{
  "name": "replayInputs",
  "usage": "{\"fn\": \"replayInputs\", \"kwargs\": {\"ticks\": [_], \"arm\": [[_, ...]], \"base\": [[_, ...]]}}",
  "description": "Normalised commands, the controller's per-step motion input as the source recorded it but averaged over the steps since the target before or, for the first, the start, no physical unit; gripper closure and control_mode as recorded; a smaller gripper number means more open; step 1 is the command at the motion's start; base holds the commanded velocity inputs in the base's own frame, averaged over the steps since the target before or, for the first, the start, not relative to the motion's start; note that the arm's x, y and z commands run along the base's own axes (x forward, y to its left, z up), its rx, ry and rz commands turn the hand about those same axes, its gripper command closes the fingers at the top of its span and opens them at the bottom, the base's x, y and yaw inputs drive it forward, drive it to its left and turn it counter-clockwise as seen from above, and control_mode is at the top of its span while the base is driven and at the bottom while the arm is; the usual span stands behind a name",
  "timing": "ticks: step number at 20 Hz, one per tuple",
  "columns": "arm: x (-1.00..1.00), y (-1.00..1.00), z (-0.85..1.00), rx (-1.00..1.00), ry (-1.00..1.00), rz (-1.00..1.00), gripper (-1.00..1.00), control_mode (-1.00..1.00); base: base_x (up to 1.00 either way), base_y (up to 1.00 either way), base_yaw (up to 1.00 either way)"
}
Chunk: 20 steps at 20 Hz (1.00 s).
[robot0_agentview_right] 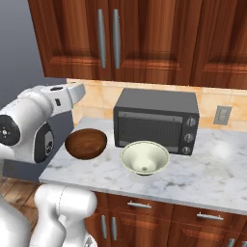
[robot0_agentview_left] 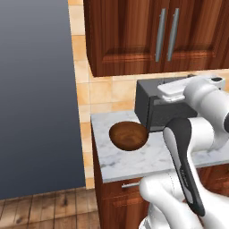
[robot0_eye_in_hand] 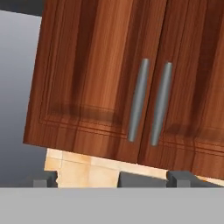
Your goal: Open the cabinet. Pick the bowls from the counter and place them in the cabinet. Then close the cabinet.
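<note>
1. Marble table (robot0_agentview_right: 202, 181) runs along a tiled wall, with brown base units below and a grey wall off to the left.
2. A dark microwave (robot0_agentview_right: 157, 120) sits at the back of the table, under the cabinet (robot0_agentview_right: 120, 38).
3. Both cabinet doors are closed. Their two silver handles (robot0_eye_in_hand: 151, 103) hang side by side at the centre seam.
4. The brown bowl (robot0_agentview_right: 86, 143) rests near the table's left end, just beside the microwave's left front corner.
5. The cream bowl (robot0_agentview_right: 144, 157) stands in front of the microwave, near the brown one but apart from it. Neither bowl is held.
6. The arm is raised at the table's left end, and its hand camera looks up at the doors, tilted. The two tips of the tool (robot0_eye_in_hand: 113, 179) show at the bottom of the hand view with a broad gap between them, so it looks wide and empty.
7. Step in hand, as I judge it: opening the cabinet, at the approach stage. The tool is well apart from the handles, and nothing has been gripped.
8. The next move calls for choosing one handle, lining the tips up on either side of the bar, closing on it, then pulling along the door's arc away from its hinge.
9. The handles sit close together, so a sloppy approach could catch both.
</note>
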Motion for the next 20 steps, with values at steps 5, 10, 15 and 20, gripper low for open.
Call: {"fn": "replayInputs", "kwargs": {"ticks": [5,10,15,20], "arm": [[0.00,-0.25,0.48,0.00,-0.45,0.00,-1.00,-1.00],[0.16,-0.12,0.47,0.03,-0.25,0.00,-1.00,-1.00],[0.53,0.00,0.43,0.03,-0.07,0.00,-1.00,-1.00],[0.63,-0.02,0.15,0.01,0.02,0.00,-1.00,-1.00]], "base": [[0.00,0.00,0.00],[0.00,0.00,0.00],[0.00,0.00,0.00],[0.00,0.00,0.00]]}}
